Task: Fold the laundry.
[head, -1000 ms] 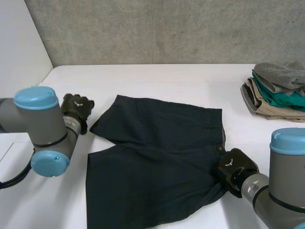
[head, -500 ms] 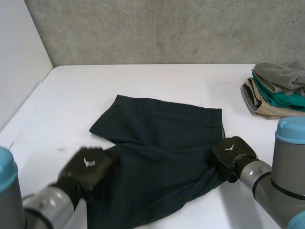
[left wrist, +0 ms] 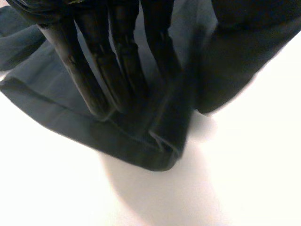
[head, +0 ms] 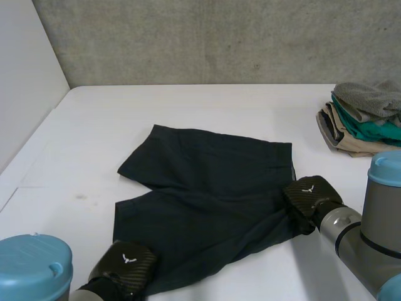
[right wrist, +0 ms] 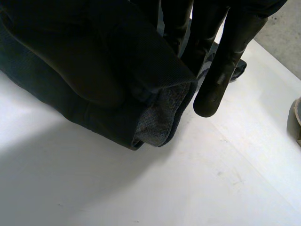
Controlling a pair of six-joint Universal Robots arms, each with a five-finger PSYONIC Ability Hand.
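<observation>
Although most of the dark navy shorts (head: 207, 194) lie flat in the middle of the white tabletop (head: 219, 103), their two near corners are rumpled; the waistband faces the right edge and the two legs point toward the left edge, parted by a shallow notch; the far leg is smooth, the near one creased. At the near leg's hem corner, close to the tabletop's near edge, sits the left hand (head: 124, 266); its wrist view shows the hem doubled into a thick fold under it, but whether it grips the cloth I cannot tell. At the near end of the waistband the right hand (head: 308, 199) is clamped on the cloth; the band is bunched in it, its paler grey inside turned out. A pile of folded clothes (head: 363, 119) rests by the right edge, well apart from the shorts.
</observation>
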